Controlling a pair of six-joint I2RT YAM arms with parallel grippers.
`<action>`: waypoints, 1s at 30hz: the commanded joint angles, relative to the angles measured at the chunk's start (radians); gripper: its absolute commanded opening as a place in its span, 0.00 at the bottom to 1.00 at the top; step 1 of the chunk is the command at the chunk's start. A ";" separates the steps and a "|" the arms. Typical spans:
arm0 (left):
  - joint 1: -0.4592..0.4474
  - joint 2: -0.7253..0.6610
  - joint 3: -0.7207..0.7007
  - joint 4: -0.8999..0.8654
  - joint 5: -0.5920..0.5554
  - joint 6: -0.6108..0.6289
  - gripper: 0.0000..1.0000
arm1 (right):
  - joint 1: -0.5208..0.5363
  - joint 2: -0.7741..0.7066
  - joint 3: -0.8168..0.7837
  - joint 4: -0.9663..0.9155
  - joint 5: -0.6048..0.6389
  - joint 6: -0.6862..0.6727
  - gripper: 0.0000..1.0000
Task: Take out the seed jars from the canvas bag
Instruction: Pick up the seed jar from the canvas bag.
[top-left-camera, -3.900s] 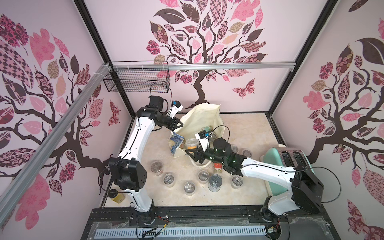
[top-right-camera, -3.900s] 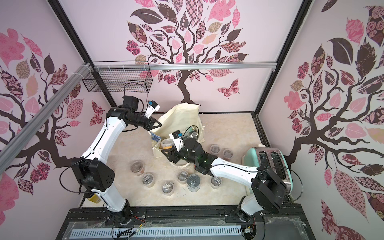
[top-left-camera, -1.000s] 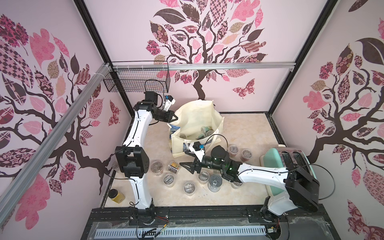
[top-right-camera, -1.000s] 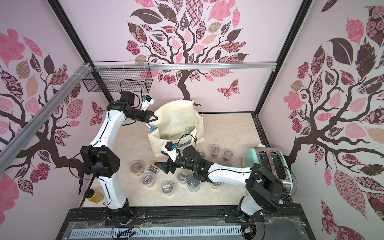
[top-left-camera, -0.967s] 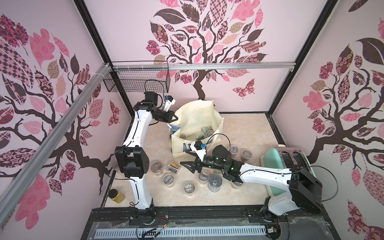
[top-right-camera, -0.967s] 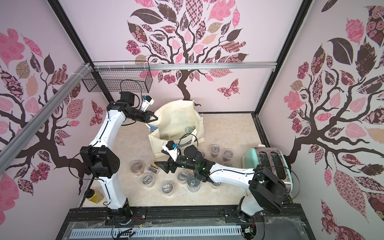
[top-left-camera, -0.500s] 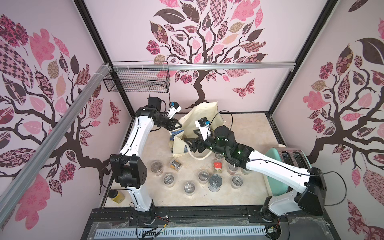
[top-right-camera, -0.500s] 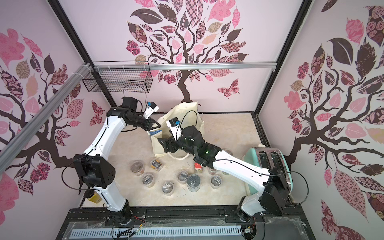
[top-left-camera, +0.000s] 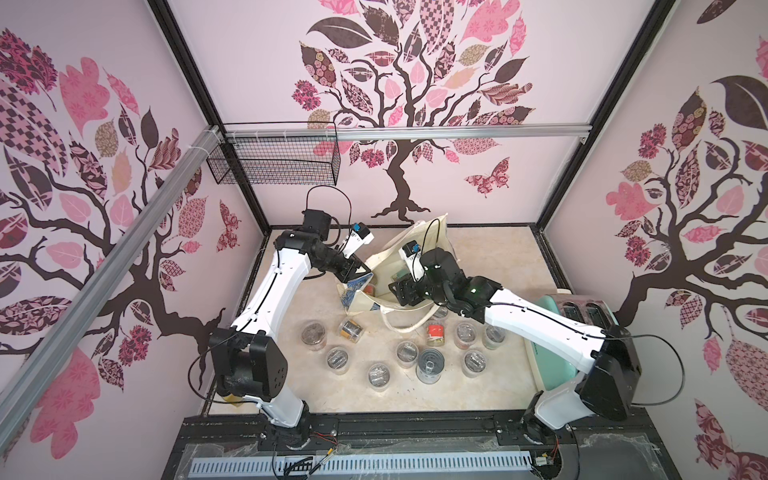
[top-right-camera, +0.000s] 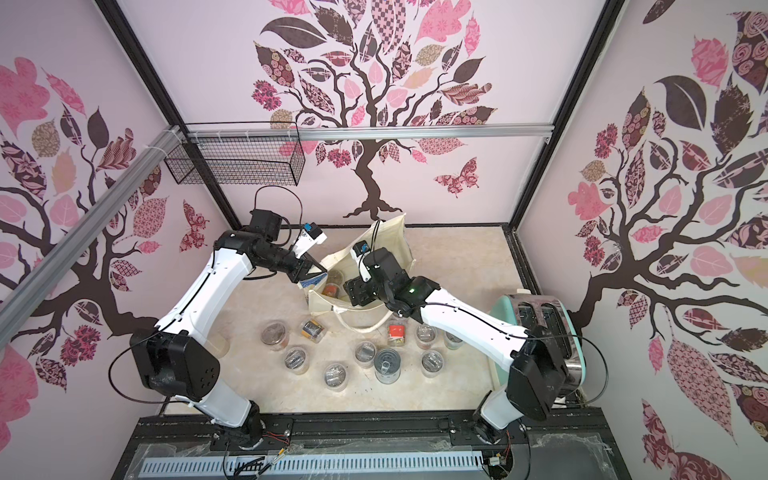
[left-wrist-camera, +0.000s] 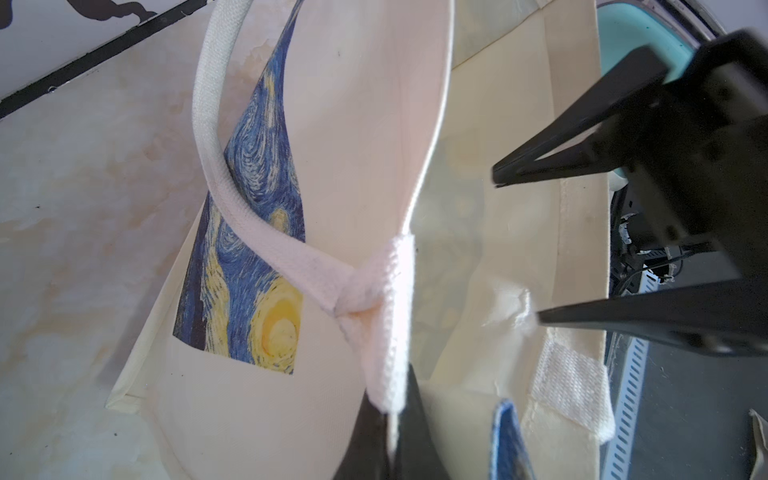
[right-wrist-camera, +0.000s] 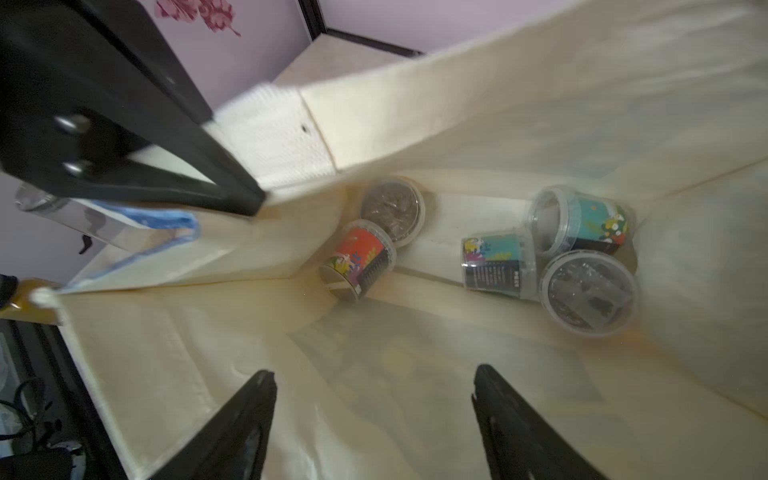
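Observation:
The canvas bag (top-left-camera: 415, 245) (top-right-camera: 374, 245) stands open at the back middle of the table. My left gripper (top-left-camera: 363, 272) (left-wrist-camera: 392, 409) is shut on its rim, where the white handle (left-wrist-camera: 257, 245) is sewn on, and holds the mouth wide. My right gripper (top-left-camera: 401, 291) (right-wrist-camera: 374, 382) hangs open in the mouth with nothing between its fingers. Several seed jars lie on the bag's floor, among them a red-labelled one (right-wrist-camera: 361, 262) and a teal-labelled one (right-wrist-camera: 494, 262). Several more stand on the table in front (top-left-camera: 337, 359), and one lies on its side (top-left-camera: 351, 330).
A metal tin can (top-left-camera: 430, 365) stands among the table jars. A teal toaster (top-left-camera: 582, 307) sits at the right edge under my right arm. A wire basket (top-left-camera: 274, 162) hangs on the back left wall. The bag's loose handle (top-left-camera: 409, 324) trails towards the jars.
My right gripper shifted a little in the bag's mouth and opened wider. My left gripper shifted the held rim, tilting the bag.

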 joint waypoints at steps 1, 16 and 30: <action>-0.010 -0.045 -0.009 0.037 0.014 0.028 0.00 | 0.002 0.045 -0.011 -0.071 0.058 0.006 0.78; -0.021 -0.087 -0.029 0.221 0.039 -0.081 0.00 | -0.003 0.221 0.044 -0.016 0.203 0.131 0.90; -0.044 -0.089 -0.035 0.168 0.069 -0.013 0.00 | -0.086 0.439 0.221 0.027 0.263 0.379 0.94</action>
